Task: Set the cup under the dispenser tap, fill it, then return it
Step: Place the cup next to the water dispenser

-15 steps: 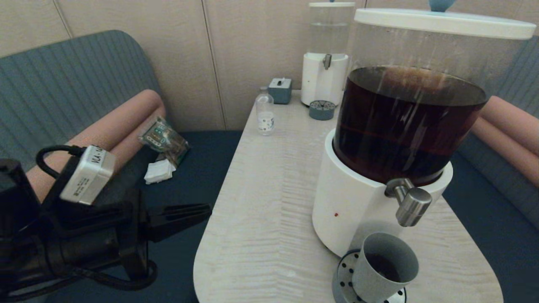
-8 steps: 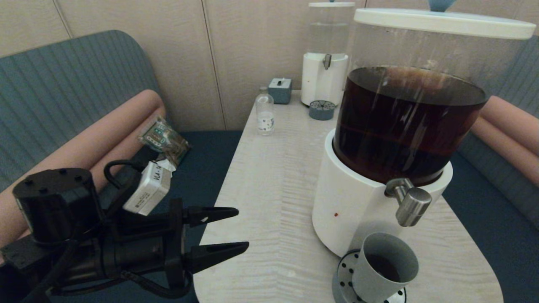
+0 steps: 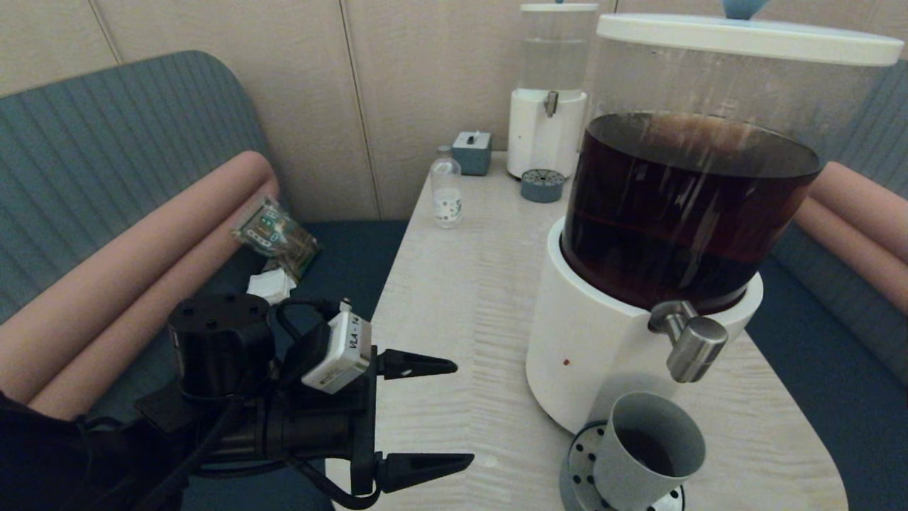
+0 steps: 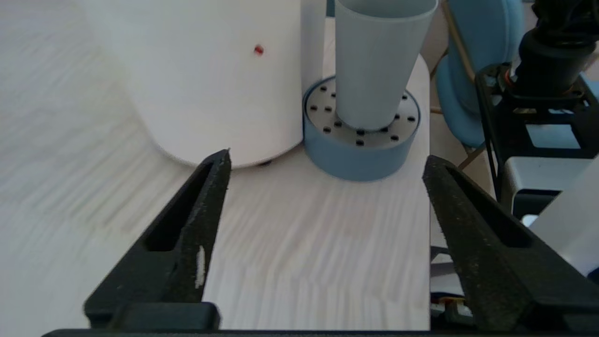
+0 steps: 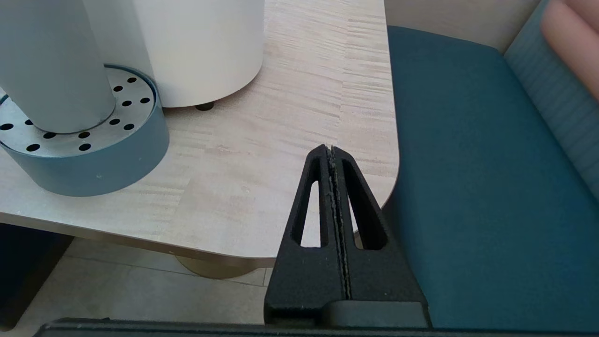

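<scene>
The grey cup [image 3: 649, 451] stands on the round perforated drip tray [image 3: 578, 472] right under the steel dispenser tap [image 3: 691, 344], with dark liquid in its bottom. In the left wrist view the cup [image 4: 376, 61] is straight ahead, well beyond the fingertips. My left gripper [image 3: 454, 415] hovers open over the table's near left edge, pointing at the cup, nothing between its fingers. My right gripper [image 5: 330, 149] is shut and empty, low beside the table's near right corner; the head view does not show it.
The big dispenser [image 3: 681, 213] with dark brown liquid fills the right of the table [image 3: 454, 298]. At the far end stand a small clear bottle [image 3: 447, 188], a grey box [image 3: 472, 151] and a smaller clear-liquid dispenser [image 3: 550, 106]. Blue bench seats flank the table; packets [image 3: 277, 234] lie on the left one.
My left arm has swung right from beside the bench to over the table's edge, closer to the cup, and its fingers have spread wider. The cup has not moved.
</scene>
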Tool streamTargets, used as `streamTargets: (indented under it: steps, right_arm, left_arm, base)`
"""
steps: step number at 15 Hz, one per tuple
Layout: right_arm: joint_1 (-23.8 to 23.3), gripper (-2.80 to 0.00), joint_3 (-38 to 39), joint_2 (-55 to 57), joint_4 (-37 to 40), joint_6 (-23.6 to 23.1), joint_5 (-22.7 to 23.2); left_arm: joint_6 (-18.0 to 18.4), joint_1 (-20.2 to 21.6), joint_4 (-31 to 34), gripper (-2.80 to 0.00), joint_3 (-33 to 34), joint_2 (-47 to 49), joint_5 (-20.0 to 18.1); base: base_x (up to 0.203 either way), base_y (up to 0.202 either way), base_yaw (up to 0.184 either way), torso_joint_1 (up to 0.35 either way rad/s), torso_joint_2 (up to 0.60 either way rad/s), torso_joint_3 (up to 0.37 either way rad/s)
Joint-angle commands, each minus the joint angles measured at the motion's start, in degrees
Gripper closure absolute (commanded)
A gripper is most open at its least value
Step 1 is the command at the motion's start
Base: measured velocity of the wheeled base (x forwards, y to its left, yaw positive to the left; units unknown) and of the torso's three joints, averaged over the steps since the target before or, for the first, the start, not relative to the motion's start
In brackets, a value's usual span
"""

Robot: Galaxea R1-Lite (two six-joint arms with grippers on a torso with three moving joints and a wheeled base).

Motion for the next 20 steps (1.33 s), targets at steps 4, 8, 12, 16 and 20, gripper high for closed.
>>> streamTargets:
  steps: [4,8,12,16,20]
  right_arm:
    - [-0.02,0.00,0.00,-0.20,0.02,-0.05,0.00]
    - [-0.02,0.00,0.00,-0.20,0.02,-0.05,0.00]
    - [-0.02,0.00,0.00,-0.20,0.02,-0.05,0.00]
    - [-0.02,0.00,0.00,-0.20,0.02,-0.05,0.00]
    - [0.06,0.00,0.00,-0.20,0.02,-0.05,0.00]
  left_arm:
    - [0.20,-3.99,-0.23,-2.80,-5.31,5.81,-0.47]
    - [-0.47,-9.56,0.07,-2.80,-9.40,12.13,-0.42]
    - [-1.49,-13.48,0.17,-2.80,-14.37,16.98,-0.50]
    - [-2.51,-15.07,0.26,-2.80,-16.44,19.21,-0.45]
    - [-2.81,-16.36,1.39,-2.80,-17.86,19.87,-0.23]
  base:
    - [0.000,0.000,0.000,0.000,0.00,0.000]
    - [0.000,0.000,0.000,0.000,0.00,0.000]
    - [0.000,0.000,0.000,0.000,0.00,0.000]
    - [0.000,0.000,0.000,0.000,0.00,0.000]
    - [0.000,0.000,0.000,0.000,0.00,0.000]
